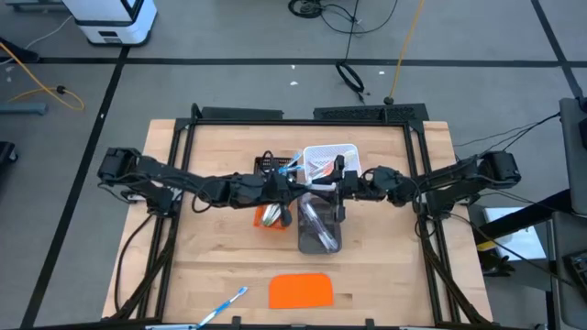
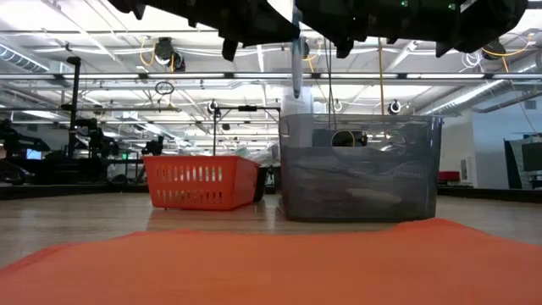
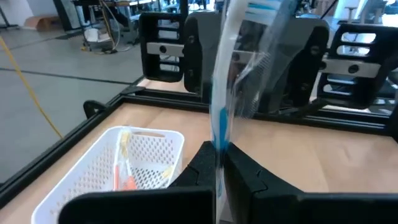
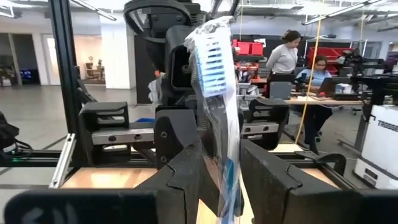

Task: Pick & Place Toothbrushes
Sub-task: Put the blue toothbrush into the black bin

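A blue-and-white toothbrush in a clear wrapper (image 3: 219, 118) stands about upright between my two grippers, above the grey see-through bin (image 1: 319, 229). It also shows in the low view (image 2: 296, 72). My left gripper (image 3: 219, 163) is shut on it. My right gripper (image 4: 221, 180) is open, with one finger on either side of the wrapper (image 4: 219, 112); I cannot tell whether they touch it. Orange-and-white toothbrushes (image 3: 124, 171) lie in the white basket (image 3: 158, 146). One blue toothbrush (image 1: 223, 307) lies flat on the table near its front edge. My left gripper pinches the wrapped toothbrush's handle (image 3: 217, 140) between its two fingers. The brush rises past the fingertips, about upright, with its bristle head (image 4: 212, 56) at the free end. It is lifted clear of the table.
An orange basket (image 1: 272, 216) stands left of the grey bin, and a black tray (image 1: 269, 165) left of the white basket (image 1: 328, 158). A flat orange slab (image 1: 301, 291) lies near the front edge. Black frame rails (image 1: 303, 117) border the table. People sit in the room beyond.
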